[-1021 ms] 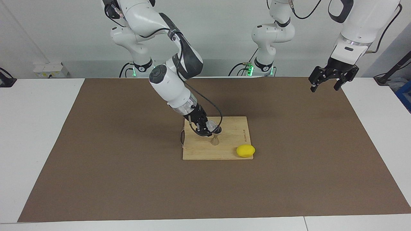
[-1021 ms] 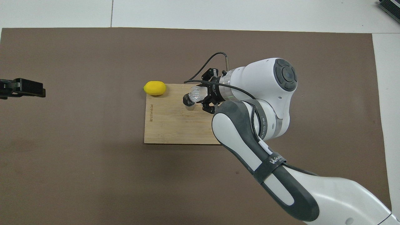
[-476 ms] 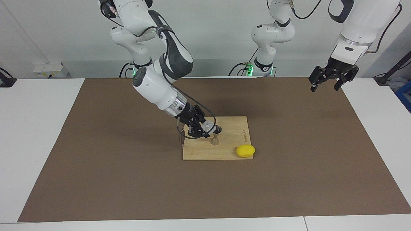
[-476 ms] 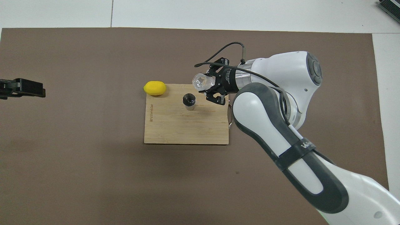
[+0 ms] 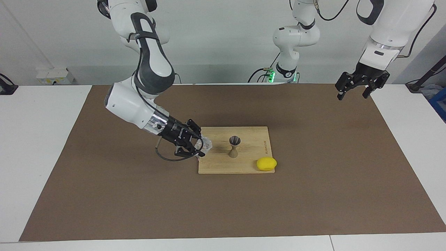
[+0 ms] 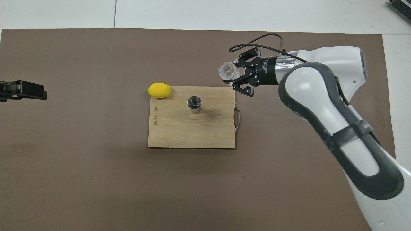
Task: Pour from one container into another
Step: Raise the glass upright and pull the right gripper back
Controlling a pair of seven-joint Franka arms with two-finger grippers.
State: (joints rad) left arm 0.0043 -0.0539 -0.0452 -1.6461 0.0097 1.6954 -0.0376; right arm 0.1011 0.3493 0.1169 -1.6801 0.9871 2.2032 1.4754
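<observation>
Brown mat [image 5: 139,195] covers most of the table [image 5: 38,139]. Wooden cutting board [image 5: 216,165] lies mid-mat. Right arm reaches in low from its end; right gripper [image 5: 198,148] clamped on the glass tumbler [image 5: 205,143], fingers tight on its walls. Tumbler is held tilted, mouth toward the left arm's end, over the board edge at the right arm's end. Contents can't tell, looks clear. Left arm waits, raised; left gripper [image 5: 353,91] w/ fingers apart, holding nothing, over the mat's edge at its own end. Lemon [image 5: 266,163] on the board corner at the left arm's end. Metal jigger [image 5: 234,146] stands upright on the board betw. tumbler and lemon, apart from both; inside of its top cone dark, contents can't tell.
</observation>
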